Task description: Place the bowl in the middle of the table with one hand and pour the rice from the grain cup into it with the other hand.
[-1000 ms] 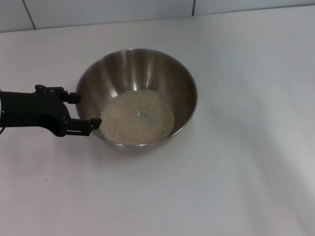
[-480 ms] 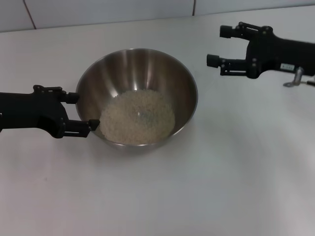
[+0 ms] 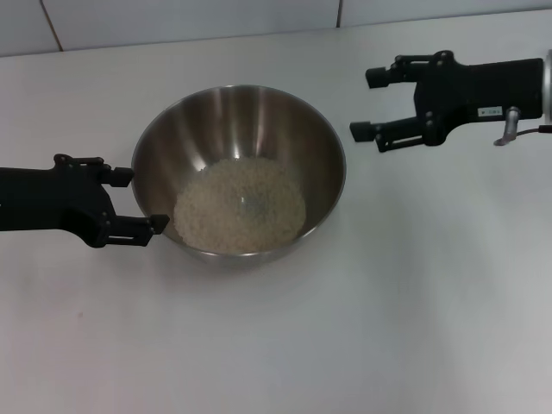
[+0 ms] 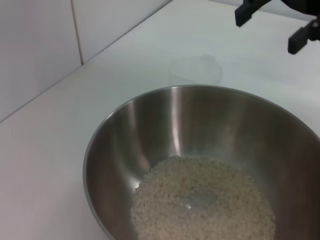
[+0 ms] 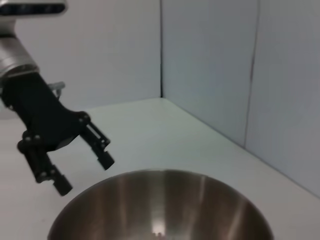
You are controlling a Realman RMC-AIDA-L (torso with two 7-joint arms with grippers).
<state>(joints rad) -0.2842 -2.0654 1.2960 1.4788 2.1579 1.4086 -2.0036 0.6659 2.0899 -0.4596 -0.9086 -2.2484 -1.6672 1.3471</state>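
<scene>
The steel bowl stands upright on the white table with a flat heap of rice in its bottom. My left gripper is open and empty just off the bowl's left rim. My right gripper is open and empty, a little right of the bowl's right rim. In the left wrist view the bowl and rice fill the lower right of the frame. The clear grain cup stands faintly on the table beyond the bowl, and the right gripper is past it. I cannot make out the cup in the head view.
A tiled wall runs along the table's far edge. The right wrist view shows the bowl's rim, the left gripper and grey walls meeting behind it.
My right arm came into view from the right and moved toward the bowl, gripper open. My left gripper stayed just off the bowl's rim.
</scene>
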